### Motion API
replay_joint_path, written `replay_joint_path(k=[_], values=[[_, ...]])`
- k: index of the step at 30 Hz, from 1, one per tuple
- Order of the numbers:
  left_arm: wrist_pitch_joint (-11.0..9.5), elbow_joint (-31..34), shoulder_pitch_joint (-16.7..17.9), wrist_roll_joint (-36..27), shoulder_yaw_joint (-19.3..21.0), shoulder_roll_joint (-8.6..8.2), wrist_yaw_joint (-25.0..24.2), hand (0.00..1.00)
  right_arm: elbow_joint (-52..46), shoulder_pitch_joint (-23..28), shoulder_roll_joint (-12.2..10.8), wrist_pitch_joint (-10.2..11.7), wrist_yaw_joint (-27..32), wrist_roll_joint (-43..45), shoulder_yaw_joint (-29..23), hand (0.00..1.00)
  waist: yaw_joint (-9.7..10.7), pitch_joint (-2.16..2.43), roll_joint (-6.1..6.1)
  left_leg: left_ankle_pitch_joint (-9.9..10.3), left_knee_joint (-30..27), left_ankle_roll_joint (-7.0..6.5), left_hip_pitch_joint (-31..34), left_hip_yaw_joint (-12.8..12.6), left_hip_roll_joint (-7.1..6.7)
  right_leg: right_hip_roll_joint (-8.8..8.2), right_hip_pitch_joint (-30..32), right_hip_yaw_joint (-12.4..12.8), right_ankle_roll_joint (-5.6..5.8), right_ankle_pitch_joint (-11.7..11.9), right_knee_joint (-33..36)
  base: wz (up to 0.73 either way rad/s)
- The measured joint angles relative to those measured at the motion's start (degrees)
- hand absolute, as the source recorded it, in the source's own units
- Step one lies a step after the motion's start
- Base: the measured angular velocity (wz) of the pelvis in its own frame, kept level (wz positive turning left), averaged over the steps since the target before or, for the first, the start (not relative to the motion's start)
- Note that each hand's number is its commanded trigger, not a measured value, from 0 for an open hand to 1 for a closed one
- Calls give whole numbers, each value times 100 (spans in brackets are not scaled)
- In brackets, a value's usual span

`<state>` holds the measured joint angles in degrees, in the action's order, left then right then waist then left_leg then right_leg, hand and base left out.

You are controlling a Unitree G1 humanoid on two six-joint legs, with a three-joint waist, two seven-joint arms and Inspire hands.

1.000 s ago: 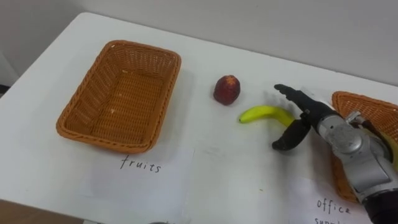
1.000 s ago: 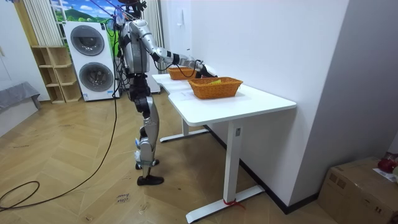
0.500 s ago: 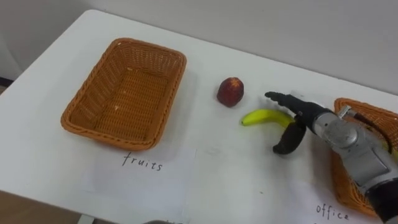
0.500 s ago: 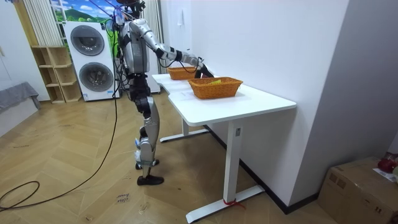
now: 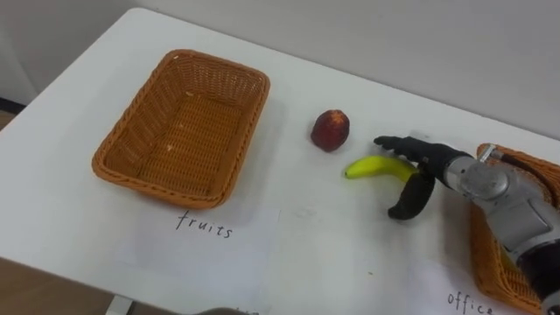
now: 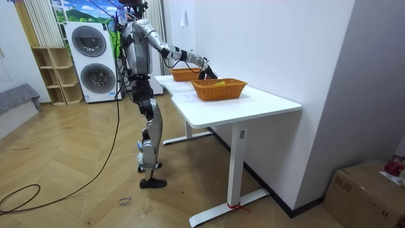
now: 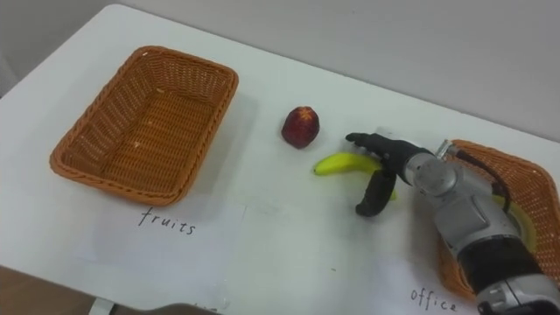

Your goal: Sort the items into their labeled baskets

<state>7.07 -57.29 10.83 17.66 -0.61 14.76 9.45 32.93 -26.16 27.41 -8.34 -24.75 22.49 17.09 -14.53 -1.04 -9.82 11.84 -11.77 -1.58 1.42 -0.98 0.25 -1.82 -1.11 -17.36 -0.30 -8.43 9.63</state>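
A yellow banana (image 5: 371, 166) lies on the white table, with a red peach (image 5: 330, 130) just behind it to the left. My right hand (image 5: 442, 166) reaches in from the right. It is open, with straight fingers (image 5: 394, 143) over the banana's right end and the thumb (image 5: 411, 198) hanging in front of it. The empty wicker fruit basket (image 5: 255, 94) stands at the left. The office basket (image 5: 506, 158) sits at the right edge, behind my wrist, with something yellow in it. In the room view I stand at the table's long front side with the right arm stretched over it.
A paper label (image 5: 203, 229) lies in front of the fruit basket, and another label (image 5: 464, 300) lies before the office basket. The table's front edge (image 5: 52, 262) runs close below. A white wall stands behind the table; washing machines (image 6: 95, 57) are behind me.
My right hand has reached a little further left and lower over the banana's right end. The eye view has shifted slightly. Banana and peach lie where they were.
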Motion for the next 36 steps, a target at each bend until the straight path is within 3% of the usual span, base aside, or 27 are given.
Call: replay_joint_path(k=[14,15,16,17,36], values=[[3,0,4,-7,-7,0,5,0,17,22,-15,-50,-39,9,-30,0,-9,1,4,-1,-8,0,-9,-1,1,0,-9,8,-1,1,-5,0],[3,0,4,-7,-7,0,6,0,17,22,-15,-50,-39,9,-30,26,-8,1,6,-1,-7,0,-8,-1,1,0,-9,8,-1,1,-5,0],[3,0,4,-7,-6,0,6,0,17,22,-15,-50,-39,9,-30,85,-9,2,6,-1,-7,0,-9,-1,1,0,-9,9,-1,1,-5,0],[3,0,5,-7,-7,0,6,0,17,22,-15,-50,-39,9,-30,100,-8,2,7,-1,-7,0,-9,-1,1,0,-9,8,-1,1,-5,0],[-140,31,-19,-3,-4,27,13,0,-34,-54,-19,60,514,508,-23,100,-43,-7,21,-1,9,0,-20,15,-11,11,-43,3,-1,1,-98,0]])
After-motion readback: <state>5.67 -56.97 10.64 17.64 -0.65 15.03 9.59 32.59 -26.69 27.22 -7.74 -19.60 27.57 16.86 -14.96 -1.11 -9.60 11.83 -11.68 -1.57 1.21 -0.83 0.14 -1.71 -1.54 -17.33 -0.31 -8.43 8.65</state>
